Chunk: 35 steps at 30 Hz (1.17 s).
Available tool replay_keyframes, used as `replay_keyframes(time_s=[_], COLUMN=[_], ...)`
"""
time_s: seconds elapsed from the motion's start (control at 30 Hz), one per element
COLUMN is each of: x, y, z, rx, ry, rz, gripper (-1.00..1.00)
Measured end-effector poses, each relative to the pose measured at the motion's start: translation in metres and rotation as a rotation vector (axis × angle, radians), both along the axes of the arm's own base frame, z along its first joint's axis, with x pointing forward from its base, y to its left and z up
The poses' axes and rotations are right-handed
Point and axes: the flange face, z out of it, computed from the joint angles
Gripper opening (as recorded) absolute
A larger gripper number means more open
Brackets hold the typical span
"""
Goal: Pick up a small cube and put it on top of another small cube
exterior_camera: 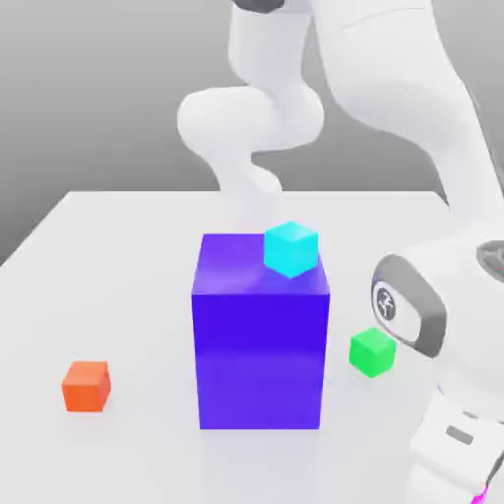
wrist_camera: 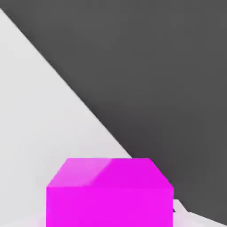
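- exterior view: a white table [exterior_camera: 128, 256] carries a tall blue block [exterior_camera: 261, 340] near its middle, with a small cyan cube [exterior_camera: 292, 248] resting on the block's top, at the far corner toward the exterior view's right.
- a small green cube [exterior_camera: 373, 352] sits on the table just beside the blue block on the exterior view's right; a small orange cube [exterior_camera: 87, 385] lies well apart on the exterior view's left.
- the white arm [exterior_camera: 394, 118] loops over the scene and comes down at the lower right edge, where a sliver of magenta [exterior_camera: 482, 497] peeks out.
- hand view: a magenta cube [wrist_camera: 109, 193] is held close under the camera above the white surface, with the table edge running diagonally behind it.
- the claw is holding the magenta cube.
- judgement: the magenta cube is already grasped and lifted. next the step calls for a carry to a small cube such as the green one, set down squarely on top.
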Motion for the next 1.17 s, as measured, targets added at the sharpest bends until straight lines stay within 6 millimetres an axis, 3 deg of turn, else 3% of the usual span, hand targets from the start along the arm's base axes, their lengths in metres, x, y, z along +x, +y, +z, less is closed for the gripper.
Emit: replay_keyframes(time_s=[0.23, 0.43, 0.73, 1.07, 1.1, 1.17], x=[-0.088, -0.173, -0.268, -0.274, -0.274, -0.274], y=[0.026, 0.035, -0.020, -0.028, -0.029, -0.029], z=[0.045, 0.063, 0.053, -0.009, -0.014, -0.014], rx=[0.088, 0.097, 0.001, -0.024, -0.020, -0.020], ry=[0.033, 0.039, 0.000, -0.011, -0.009, -0.009], rz=[0.055, 0.129, 0.141, 0.138, 0.136, 0.134], gripper=[-1.00, -1.00, -1.00, -1.00, 1.00, 1.00])
